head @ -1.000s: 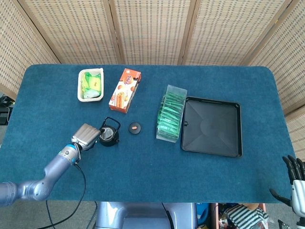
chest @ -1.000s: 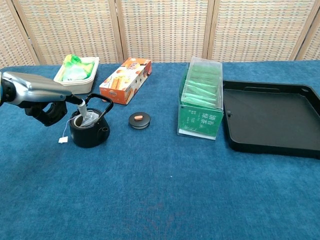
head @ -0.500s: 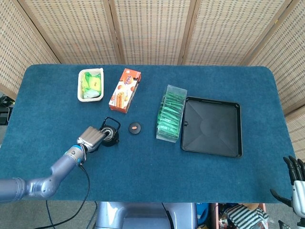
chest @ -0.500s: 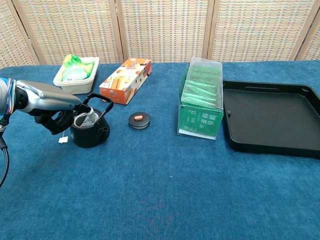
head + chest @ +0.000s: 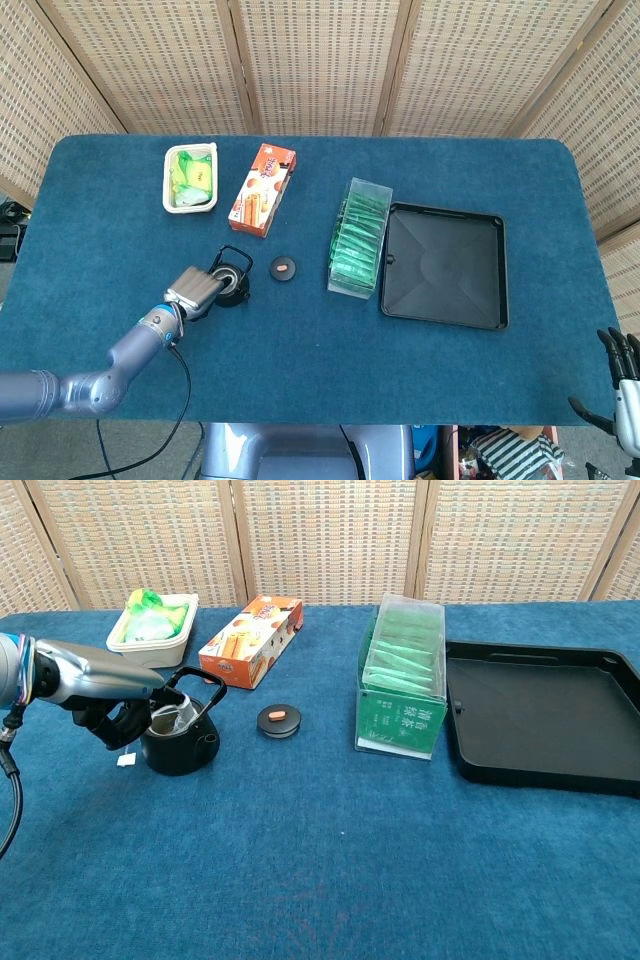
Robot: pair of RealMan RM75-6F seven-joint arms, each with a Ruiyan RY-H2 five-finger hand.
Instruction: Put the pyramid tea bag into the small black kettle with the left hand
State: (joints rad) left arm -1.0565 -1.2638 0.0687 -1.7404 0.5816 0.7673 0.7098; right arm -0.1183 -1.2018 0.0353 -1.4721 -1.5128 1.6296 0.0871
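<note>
Left hand: I see my left hand (image 5: 112, 702) at the kettle's left side, fingers curled, one reaching into its mouth; I cannot tell whether they pinch the string or the bag.
Tea bag: the pyramid tea bag (image 5: 172, 718) sits in the mouth of the small black kettle (image 5: 183, 745), its pale mesh showing just above the rim.
Tag: a small white paper tag (image 5: 125, 760) lies on the cloth just left of the kettle, under my hand.
Kettle: upright on the blue table (image 5: 320, 860), handle raised, open at the top.
Lid: the kettle lid (image 5: 279, 719) with an orange knob lies on the table to the kettle's right, apart from it.
Right hand: my right hand (image 5: 621, 378) shows only at the lower right edge of the head view, off the table, fingers spread and pointing up, holding nothing.
Others: a white tub of green packets (image 5: 152, 627), an orange snack box (image 5: 251, 639), a clear box of green sachets (image 5: 402, 675) and a black tray (image 5: 545, 720) beside it.
</note>
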